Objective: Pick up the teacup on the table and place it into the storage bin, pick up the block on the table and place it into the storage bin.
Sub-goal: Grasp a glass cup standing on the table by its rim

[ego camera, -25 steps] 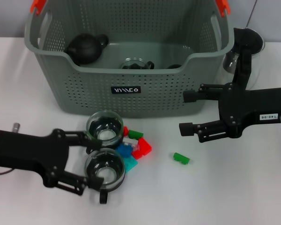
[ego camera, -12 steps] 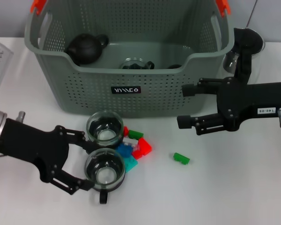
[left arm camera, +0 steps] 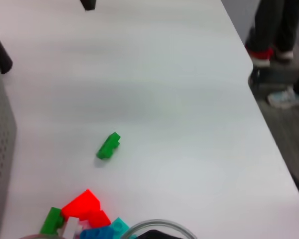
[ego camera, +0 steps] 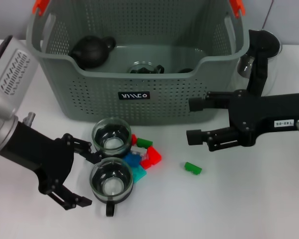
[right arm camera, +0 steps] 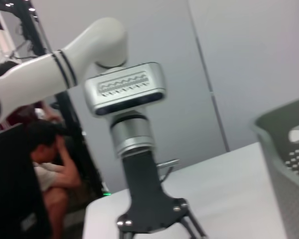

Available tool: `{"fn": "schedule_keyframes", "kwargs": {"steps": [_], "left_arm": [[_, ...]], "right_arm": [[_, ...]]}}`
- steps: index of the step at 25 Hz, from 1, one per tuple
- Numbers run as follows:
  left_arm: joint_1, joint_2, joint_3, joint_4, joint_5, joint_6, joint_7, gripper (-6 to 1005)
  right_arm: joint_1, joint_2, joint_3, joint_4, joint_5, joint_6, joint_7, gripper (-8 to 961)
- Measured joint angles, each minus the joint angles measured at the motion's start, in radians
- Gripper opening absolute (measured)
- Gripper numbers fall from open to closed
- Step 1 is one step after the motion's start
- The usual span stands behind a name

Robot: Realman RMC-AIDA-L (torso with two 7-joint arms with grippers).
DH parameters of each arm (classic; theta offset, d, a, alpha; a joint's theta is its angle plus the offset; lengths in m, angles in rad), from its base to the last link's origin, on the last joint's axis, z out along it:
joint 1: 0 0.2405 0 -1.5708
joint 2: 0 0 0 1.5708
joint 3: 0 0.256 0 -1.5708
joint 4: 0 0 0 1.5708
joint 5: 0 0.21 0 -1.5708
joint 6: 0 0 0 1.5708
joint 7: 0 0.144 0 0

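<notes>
Two glass teacups stand in front of the storage bin: one close to its wall, the other nearer me, its rim also in the left wrist view. My left gripper is open at the nearer teacup's left side, fingertips barely reaching its edge. A pile of red, green, blue and teal blocks lies right of the cups, and a lone green block lies further right. My right gripper hangs open before the bin's right front, above the table.
Inside the bin are a dark teapot and a glass cup. A clear jug with a black lid and handle stands behind my right arm. The right wrist view shows my left arm and the bin's corner.
My left gripper has drawn back to the left and its wrist has swung up; its fingers no longer reach around the nearer teacup, which stayed put. My right gripper shifted slightly left.
</notes>
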Motion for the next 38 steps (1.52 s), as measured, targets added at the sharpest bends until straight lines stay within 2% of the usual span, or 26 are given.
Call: {"fn": "schedule_keyframes", "kwargs": {"steps": [3, 4, 5, 12, 16, 19, 26, 38], "left_arm": [[0.002, -0.01, 0.005, 0.039, 0.019, 0.002, 0.009, 932], [0.001, -0.029, 0.02, 0.091, 0.062, -0.001, 0.022, 932], [-0.002, -0.034, 0.03, 0.103, 0.076, -0.002, 0.025, 932], [-0.017, -0.061, 0.134, 0.15, 0.135, -0.015, 0.055, 933], [-0.015, -0.089, 0.196, 0.167, 0.186, -0.059, 0.099, 933], [-0.015, -0.101, 0.241, 0.167, 0.232, -0.084, 0.112, 923], [-0.026, -0.104, 0.277, 0.148, 0.259, -0.093, 0.125, 849], [-0.027, -0.112, 0.347, 0.099, 0.26, -0.169, 0.118, 835]], "right_arm": [[-0.005, 0.002, 0.016, 0.0, 0.003, -0.006, 0.012, 947], [-0.006, 0.003, 0.02, 0.001, 0.004, -0.004, 0.013, 947], [-0.006, 0.005, 0.024, 0.004, 0.006, -0.002, 0.013, 947], [0.004, 0.008, 0.037, 0.037, 0.021, 0.012, 0.013, 947], [0.005, 0.008, 0.038, 0.045, 0.032, 0.024, 0.014, 947], [0.006, 0.008, 0.038, 0.056, 0.047, 0.024, 0.014, 947], [0.006, 0.009, 0.039, 0.073, 0.061, 0.03, 0.013, 947], [0.005, 0.009, 0.039, 0.09, 0.061, 0.047, 0.006, 946]]}}
